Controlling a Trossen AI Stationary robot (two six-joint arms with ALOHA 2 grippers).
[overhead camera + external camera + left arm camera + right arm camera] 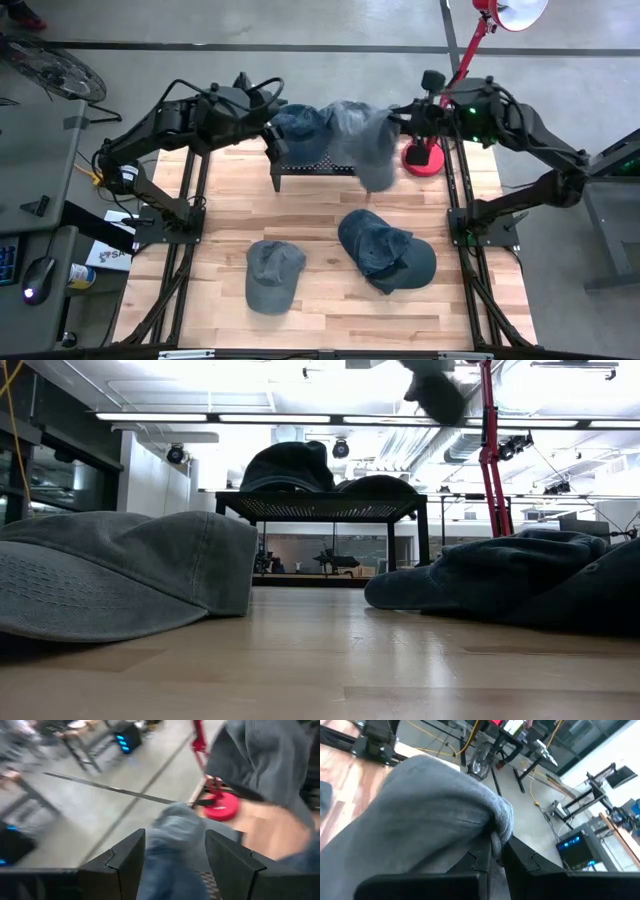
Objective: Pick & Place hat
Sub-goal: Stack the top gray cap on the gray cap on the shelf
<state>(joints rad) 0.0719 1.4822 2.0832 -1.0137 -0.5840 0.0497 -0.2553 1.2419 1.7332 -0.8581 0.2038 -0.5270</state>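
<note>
High view: five hats, one grey hat (368,140) pinched in right gripper (398,118) jaws, left gripper (274,140) jaws spread.

Two dark, near-black arms are seen from above; the left arm (165,125) is built of chunky angular links, and black cables are looped over its upper joint; a yellow cable is glimpsed by its base; the right arm (530,135) is shaped alike, and a small green light is lit on its housing; both are mounted on black framed bases at the table's sides; the left gripper (175,865) is made up of two broad matte black fingers with stepped, notched inner edges; the right gripper (496,854) shows the same dark angular plates.
</note>
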